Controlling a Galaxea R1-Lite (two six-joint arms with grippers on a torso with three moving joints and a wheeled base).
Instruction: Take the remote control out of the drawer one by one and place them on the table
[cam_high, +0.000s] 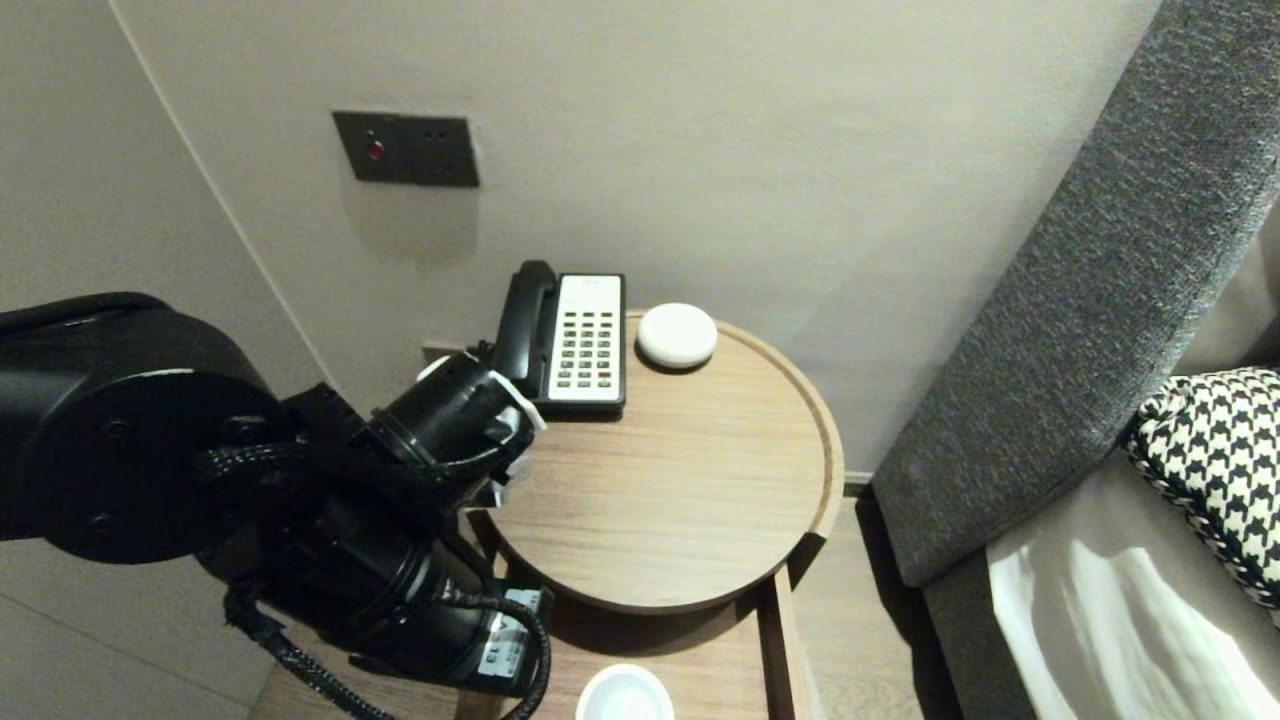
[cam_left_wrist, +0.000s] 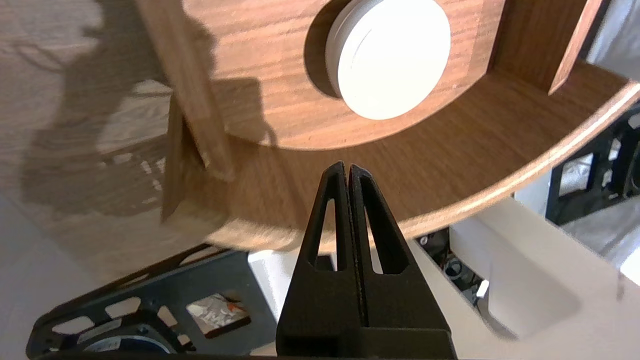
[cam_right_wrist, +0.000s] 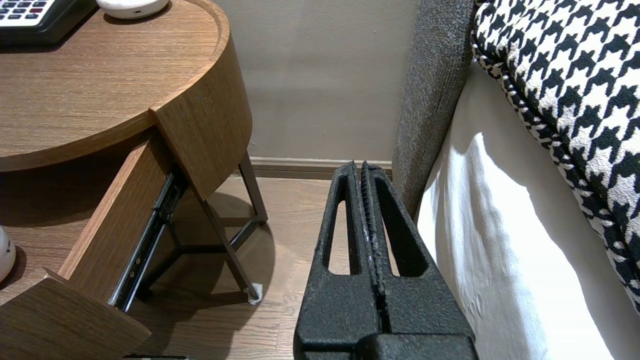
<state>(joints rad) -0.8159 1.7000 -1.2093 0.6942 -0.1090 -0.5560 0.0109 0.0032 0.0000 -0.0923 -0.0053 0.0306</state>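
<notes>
2 grippers, both empty.

left gripper (cam_left_wrist: 346, 167): fingers pressed together with nothing between them. it points down over the curved front wall of the open drawer (cam_left_wrist: 500, 186), tips just inside the rim. can't tell if they touch the wood.

right gripper (cam_right_wrist: 361, 166): closed up on nothing too, held up in front of the gap (cam_right_wrist: 300, 280) between the bedside table (cam_high: 690, 520) and the bed (cam_right_wrist: 500, 250), pointing mostly forward.

progress, my read: early, nothing handled yet.
- in place: the drawer stands pulled out from under the round table top, toward the robot. its slide rail (cam_right_wrist: 150, 240) is bare in the right wrist view.
- the white disc (cam_left_wrist: 392, 55) lies on the drawer floor, roughly mid-width, apart from both side walls and apart from the left gripper.
- not done: no grip on the disc or the drawer, and no contact i can confirm.

orientation:
- the drawer's long axis runs from the wall side out toward the robot. its curved front end faces the robot and its open side is up.
- the disc is round, so it has no long axis in plan. it lies flat, broad face up, own axis vertical, no tilt that i can see.

on the table top, well apart from the left gripper: a phone (cam_high: 575, 340) at the back left, and a white puck (cam_high: 677, 335) just beside it on the right.
</notes>
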